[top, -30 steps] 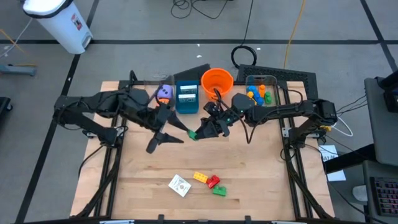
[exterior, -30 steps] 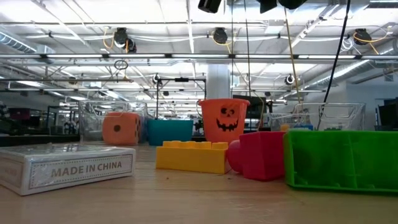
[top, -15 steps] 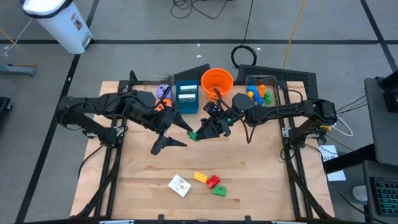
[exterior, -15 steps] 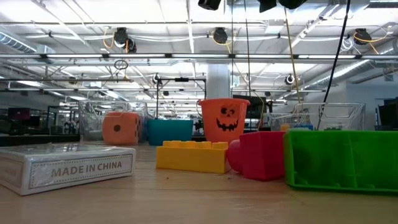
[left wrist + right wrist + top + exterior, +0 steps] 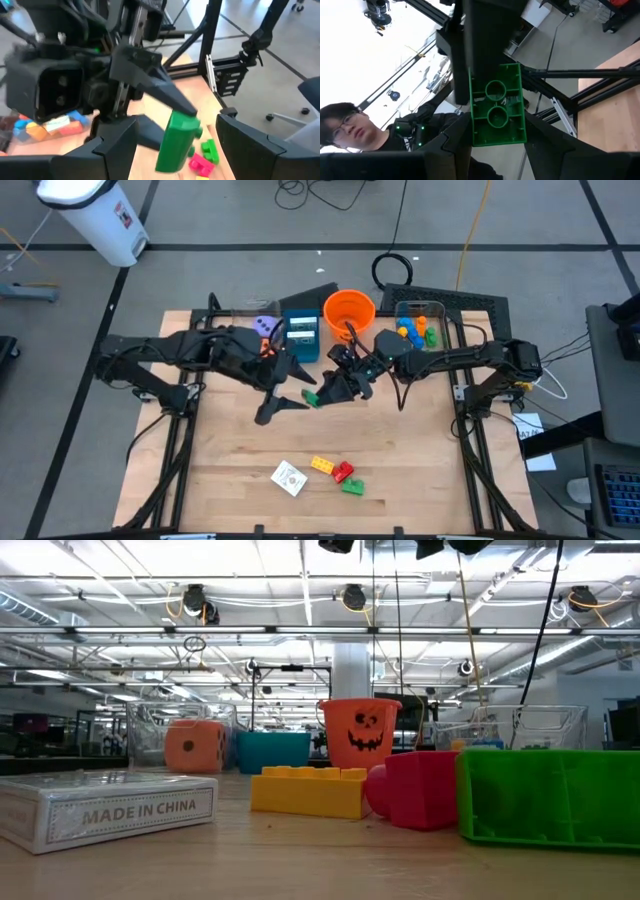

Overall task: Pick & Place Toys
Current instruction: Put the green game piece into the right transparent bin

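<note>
1. The left gripper (image 5: 281,404) hung above mid-table, its dark tapered fingers spread apart around nothing, aimed at the green brick.
2. A white card box (image 5: 289,477) lay flat near the table's front edge, beside studded yellow (image 5: 322,464), red (image 5: 343,472) and green (image 5: 352,487) plastic bricks.
3. The right gripper (image 5: 313,395) clamped a glossy green brick (image 5: 310,396) (image 5: 497,105), whose hollow underside showed two round tubes, above the table's centre.
4. A smooth orange bucket (image 5: 349,309) stood at the back of the wooden table (image 5: 420,470).
</note>
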Motion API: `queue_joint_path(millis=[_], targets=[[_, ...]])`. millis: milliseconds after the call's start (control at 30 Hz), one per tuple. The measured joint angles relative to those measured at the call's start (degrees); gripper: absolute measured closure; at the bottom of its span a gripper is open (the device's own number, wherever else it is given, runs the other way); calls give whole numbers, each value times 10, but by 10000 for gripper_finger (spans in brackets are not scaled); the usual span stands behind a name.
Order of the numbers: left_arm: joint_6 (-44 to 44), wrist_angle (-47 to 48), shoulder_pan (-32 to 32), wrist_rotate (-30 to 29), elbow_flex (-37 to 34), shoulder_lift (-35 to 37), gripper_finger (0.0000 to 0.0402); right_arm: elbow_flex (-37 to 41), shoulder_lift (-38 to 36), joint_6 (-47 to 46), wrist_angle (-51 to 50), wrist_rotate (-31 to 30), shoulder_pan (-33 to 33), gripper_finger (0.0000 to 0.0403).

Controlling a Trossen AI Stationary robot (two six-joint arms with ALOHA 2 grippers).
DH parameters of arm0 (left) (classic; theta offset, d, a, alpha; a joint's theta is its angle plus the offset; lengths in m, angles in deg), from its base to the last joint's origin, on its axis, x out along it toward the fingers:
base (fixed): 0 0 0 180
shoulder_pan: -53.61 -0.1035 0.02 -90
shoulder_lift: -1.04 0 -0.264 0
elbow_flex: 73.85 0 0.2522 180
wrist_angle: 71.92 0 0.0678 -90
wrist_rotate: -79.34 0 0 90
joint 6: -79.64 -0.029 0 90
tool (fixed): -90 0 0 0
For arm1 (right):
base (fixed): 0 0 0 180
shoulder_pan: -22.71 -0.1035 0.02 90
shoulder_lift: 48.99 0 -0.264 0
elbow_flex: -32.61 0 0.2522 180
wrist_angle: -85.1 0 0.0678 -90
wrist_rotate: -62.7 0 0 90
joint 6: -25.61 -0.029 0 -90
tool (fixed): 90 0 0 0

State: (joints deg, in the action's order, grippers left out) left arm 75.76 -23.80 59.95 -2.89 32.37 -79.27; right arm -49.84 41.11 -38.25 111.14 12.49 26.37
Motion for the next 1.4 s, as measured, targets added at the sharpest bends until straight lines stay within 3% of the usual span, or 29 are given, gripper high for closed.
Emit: queue_joint_path(millis=[967, 1400], targets=[[16, -17, -5, 54, 0, -24, 129, 0, 0, -30, 21, 23, 0, 262], [32, -16, -8, 67, 0, -25, 241, 0, 0, -30, 20, 26, 0, 257]])
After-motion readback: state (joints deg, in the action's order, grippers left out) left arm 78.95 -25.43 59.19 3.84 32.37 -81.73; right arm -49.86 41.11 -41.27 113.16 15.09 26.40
